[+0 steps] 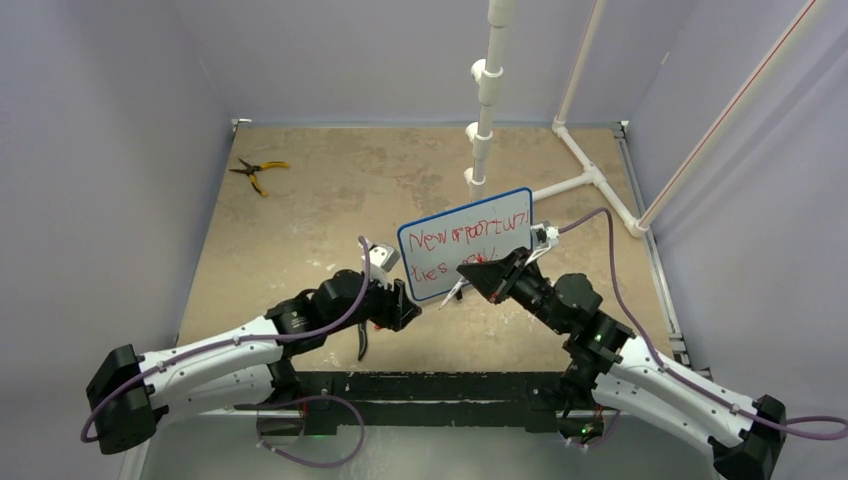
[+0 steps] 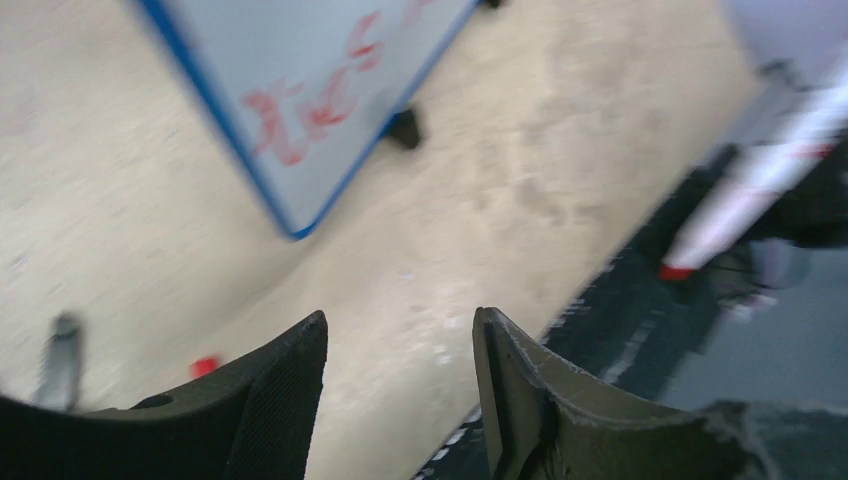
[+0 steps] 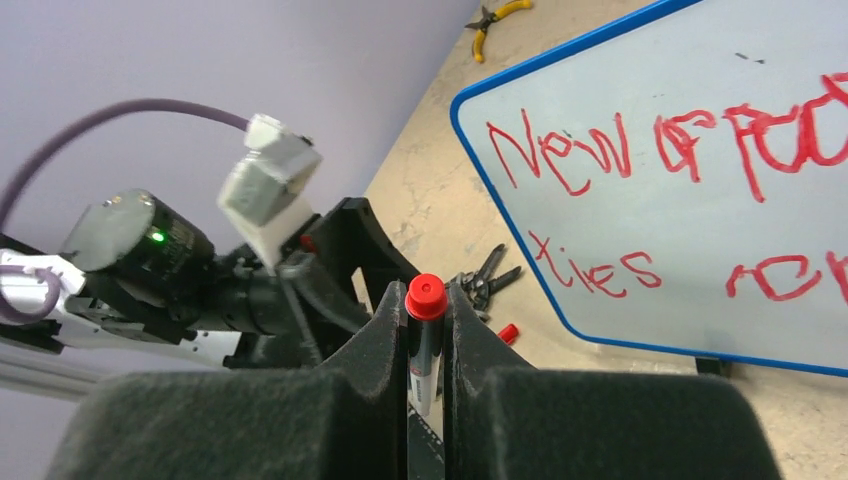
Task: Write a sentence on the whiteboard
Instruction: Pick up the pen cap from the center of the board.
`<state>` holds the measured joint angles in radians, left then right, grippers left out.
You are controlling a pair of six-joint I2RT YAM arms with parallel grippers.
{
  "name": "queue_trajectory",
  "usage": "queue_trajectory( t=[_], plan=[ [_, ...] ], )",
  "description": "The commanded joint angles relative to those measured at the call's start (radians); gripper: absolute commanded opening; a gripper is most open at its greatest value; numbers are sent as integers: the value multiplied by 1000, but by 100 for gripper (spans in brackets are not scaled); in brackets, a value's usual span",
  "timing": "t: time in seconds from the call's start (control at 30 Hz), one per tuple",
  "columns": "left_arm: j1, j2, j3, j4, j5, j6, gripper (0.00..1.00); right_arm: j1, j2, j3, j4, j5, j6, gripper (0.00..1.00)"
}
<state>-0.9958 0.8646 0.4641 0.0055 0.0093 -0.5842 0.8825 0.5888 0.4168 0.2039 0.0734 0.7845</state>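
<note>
Red lettering, the sentence (image 3: 560, 150), fills 2 rows on the whiteboard (image 3: 700, 225), which stands mid-table with its long axis slanting across between both arms. My right pincer (image 3: 427, 318), nearer row 2's end, is clamped on the marker (image 3: 426, 296), with the board ahead and to its right. My left pincer (image 2: 400, 325) gapes, holding nothing. Row 2's end is cut off, and the marker's tip is hidden.
</note>
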Motion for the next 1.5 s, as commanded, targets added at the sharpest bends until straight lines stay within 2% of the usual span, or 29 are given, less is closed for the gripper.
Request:
queue_trajectory(
  t=[0.0, 0.23, 0.4, 0.6, 1.3, 1.47],
  plan=[
    [3, 48, 61, -303, -321, -60, 56, -1, -29, 33, -24, 76, -30, 0],
    [3, 220, 127, -401, -415, -86, 51, -1, -21, 28, -35, 74, -23, 0],
    [3, 290, 147, -415, -423, -90, 44, 0, -39, 16, -40, 72, -21, 0],
    [3, 295, 130, -400, -400, -93, 37, -1, -67, 4, -56, 90, -10, 0],
    [3, 361, 99, -374, -361, -108, 32, -1, -46, -1, -52, 86, -6, 0],
    [3, 365, 83, -342, -303, -98, 32, -1, -44, -5, -52, 89, -2, 0]
  ],
)
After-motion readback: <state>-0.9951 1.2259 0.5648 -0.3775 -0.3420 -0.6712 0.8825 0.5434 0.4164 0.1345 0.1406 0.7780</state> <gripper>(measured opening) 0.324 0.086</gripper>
